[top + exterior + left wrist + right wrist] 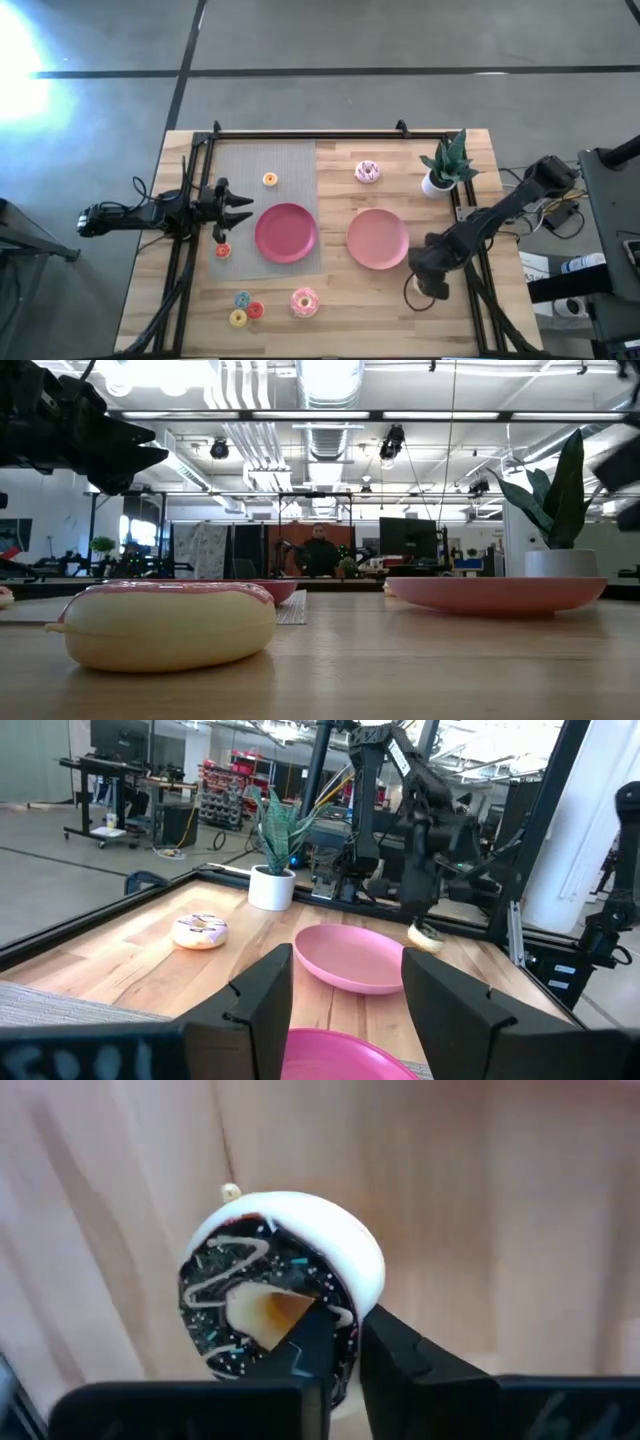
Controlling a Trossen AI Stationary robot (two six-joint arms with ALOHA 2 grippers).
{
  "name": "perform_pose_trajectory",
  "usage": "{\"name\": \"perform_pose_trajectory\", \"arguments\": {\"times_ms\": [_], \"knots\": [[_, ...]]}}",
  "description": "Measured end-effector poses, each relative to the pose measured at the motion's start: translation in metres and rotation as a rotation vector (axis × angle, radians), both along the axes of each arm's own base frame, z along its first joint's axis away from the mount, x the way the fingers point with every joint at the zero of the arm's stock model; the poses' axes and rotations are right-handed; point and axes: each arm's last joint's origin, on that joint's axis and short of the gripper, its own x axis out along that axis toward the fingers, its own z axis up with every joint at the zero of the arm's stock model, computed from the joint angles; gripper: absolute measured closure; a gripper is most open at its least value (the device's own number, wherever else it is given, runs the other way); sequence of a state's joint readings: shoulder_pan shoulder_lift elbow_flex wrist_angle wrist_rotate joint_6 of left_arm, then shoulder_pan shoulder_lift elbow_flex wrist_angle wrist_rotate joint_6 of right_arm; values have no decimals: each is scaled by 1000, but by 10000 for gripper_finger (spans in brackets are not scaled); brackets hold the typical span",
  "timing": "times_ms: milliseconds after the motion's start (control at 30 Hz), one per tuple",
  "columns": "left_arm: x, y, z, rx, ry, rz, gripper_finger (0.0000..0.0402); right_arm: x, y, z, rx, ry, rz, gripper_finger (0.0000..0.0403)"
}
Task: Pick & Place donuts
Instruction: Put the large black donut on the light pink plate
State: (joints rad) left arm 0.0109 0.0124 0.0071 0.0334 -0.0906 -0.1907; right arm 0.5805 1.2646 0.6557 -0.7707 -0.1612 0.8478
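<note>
the right gripper (432, 283) is low over the table, just beside the right plate (377, 238). its fingers are almost closed on the rim of the brown donut (270, 1315), with one finger through the hole. the donut hangs tilted just off the wood, so it looks lifted.

the left gripper (243, 210) waits over the grey mat (250, 165), beside the left plate (286, 232). its fingers (262, 995) are partly open and hold nothing.

both plates look bare, so the job seems to be only starting. no donut is on a plate yet.

the sprinkled donut (367, 172) lies on the wood near the plant (446, 165). the pink donut (304, 301) sits near the front edge. the tiny ones are spread around: orange (270, 179) on the mat, red (222, 251) by the left plate, and blue (242, 298), yellow (238, 318) and another red (255, 310) close together near the front.

the brown donut likely goes on the right plate next. all the others are left to do.
</note>
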Motion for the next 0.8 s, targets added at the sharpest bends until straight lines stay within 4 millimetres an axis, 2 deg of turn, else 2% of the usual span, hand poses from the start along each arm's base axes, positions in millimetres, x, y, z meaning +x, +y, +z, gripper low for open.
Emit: {"name": "perform_pose_trajectory", "arguments": {"times_ms": [133, 200, 333, 433, 633, 800], "knots": [[0, 0, 0, 0, 4, 0, 239, 17, -10, 39, 70, -151, -125, 383], [0, 0, 0, 0, 5, 0, 239, 26, -23, 47, 45, -199, -209, 383], [0, 0, 0, 0, 5, 0, 239, 52, -58, 37, -22, -240, -406, 383], [0, 0, -1, 0, 7, 0, 239, 65, -77, 20, -30, -187, -431, 367], [0, 0, -1, 0, 7, -1, 239, 71, -84, 4, -41, -103, -398, 277], [0, 0, -1, 0, 7, 0, 239, 67, -83, 11, -37, -103, -402, 193]]}}
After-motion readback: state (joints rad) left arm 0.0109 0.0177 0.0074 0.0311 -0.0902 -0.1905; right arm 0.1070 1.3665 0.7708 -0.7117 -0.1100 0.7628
